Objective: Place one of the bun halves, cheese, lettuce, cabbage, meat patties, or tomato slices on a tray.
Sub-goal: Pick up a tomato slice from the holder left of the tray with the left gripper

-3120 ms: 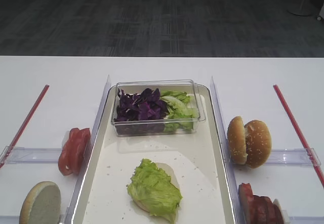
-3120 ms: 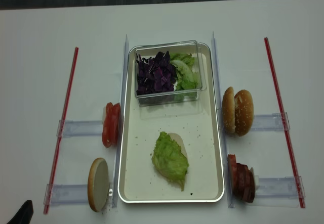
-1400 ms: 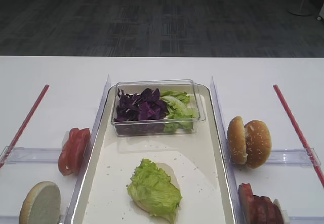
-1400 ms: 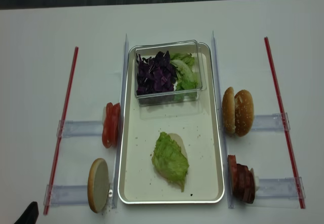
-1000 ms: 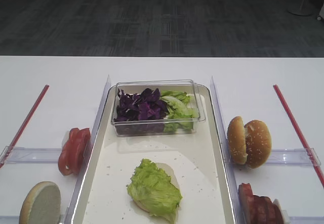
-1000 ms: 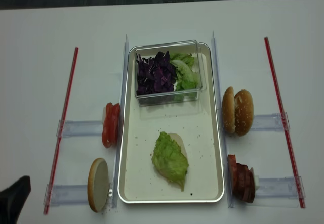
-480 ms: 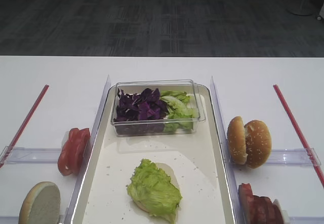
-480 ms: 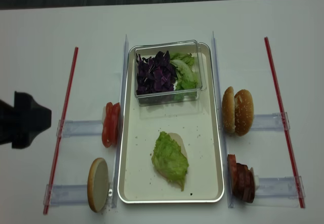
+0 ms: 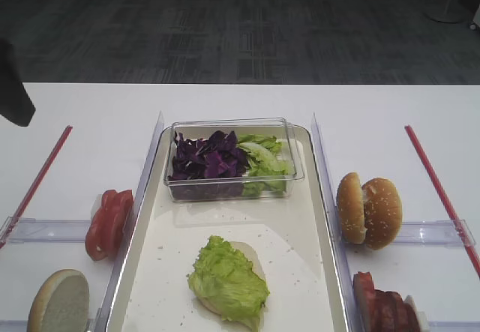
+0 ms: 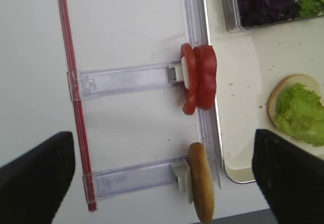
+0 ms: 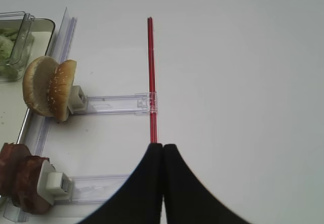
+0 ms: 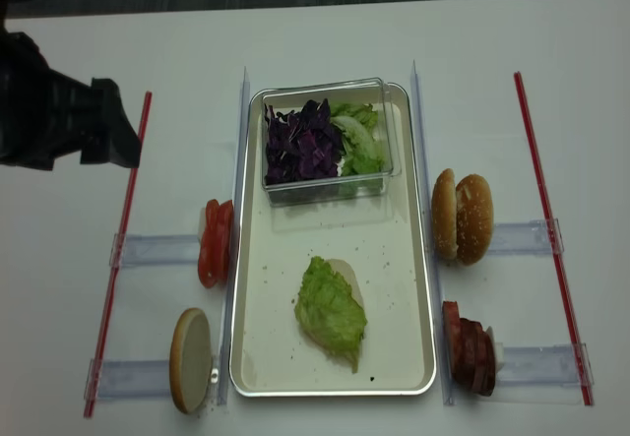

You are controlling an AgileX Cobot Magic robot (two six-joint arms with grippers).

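A smooth white tabletop [image 9: 240, 103] meets dark grey patterned carpet [image 9: 240, 25]; the left gripper [image 10: 162, 173] gapes wide, the right gripper [image 11: 162, 150] is half open, empty.

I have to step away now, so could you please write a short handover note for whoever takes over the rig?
Left gripper: open, empty, above the table's left side near the tomato slices.
Right gripper: half open, empty, over the table right of the red strip.
Tray: holds a bun half with lettuce on it, plus the clear box of cabbage and more lettuce.
Off the tray: one bun half at left; two bun halves and meat patties at right.
Done: bun base and lettuce.
Left: place another item, maybe tomato.
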